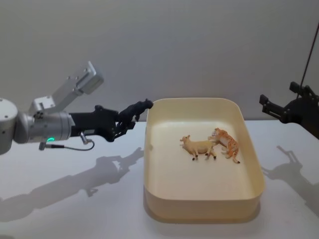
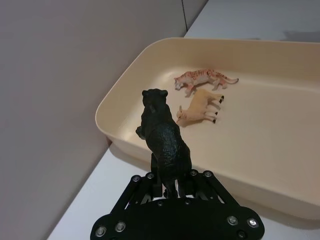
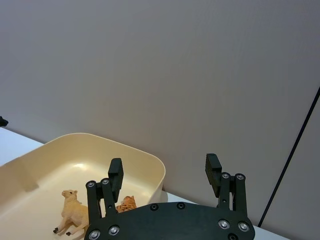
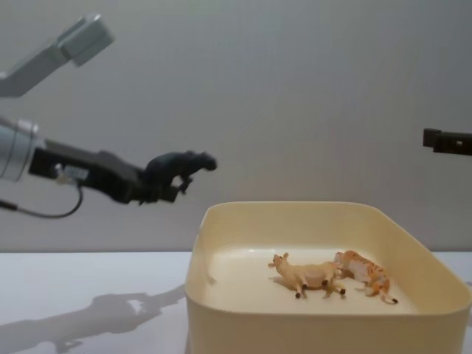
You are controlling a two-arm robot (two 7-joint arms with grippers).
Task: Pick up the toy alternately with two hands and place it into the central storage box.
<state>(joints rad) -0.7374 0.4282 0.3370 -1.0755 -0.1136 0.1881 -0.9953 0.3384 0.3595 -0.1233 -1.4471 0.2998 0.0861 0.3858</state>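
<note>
1. The white counter [image 1: 75, 199] carries the central storage box [image 1: 202, 206], a large cream-yellow tub with rounded corners that stands on the middle of the counter and reaches back close to its far edge.
2. The left arm [image 1: 35, 127], silver with a green ring light, reaches in from the counter's left side and is held up in the air above the surface.
3. The left gripper [image 1: 125, 121] sits just left of the tub's far left corner and higher than its rim, as the chest view shows. Its jaws are closed on the hind end of a black bear toy [image 2: 162, 135].
4. The right gripper [image 3: 165, 175] hangs in the air beyond the tub's right side, well apart from it and near the counter's right edge. Its jaws stand wide apart with nothing between them.
5. The black bear toy points its head toward the tub, its front end over the tub's far left corner, clear of the rim.
6. A tan cow toy [image 1: 198, 147] lies on its side on the tub's floor, toward the far half.
7. An orange striped tiger toy [image 1: 227, 143] lies on its side just right of the cow, touching it.
</note>
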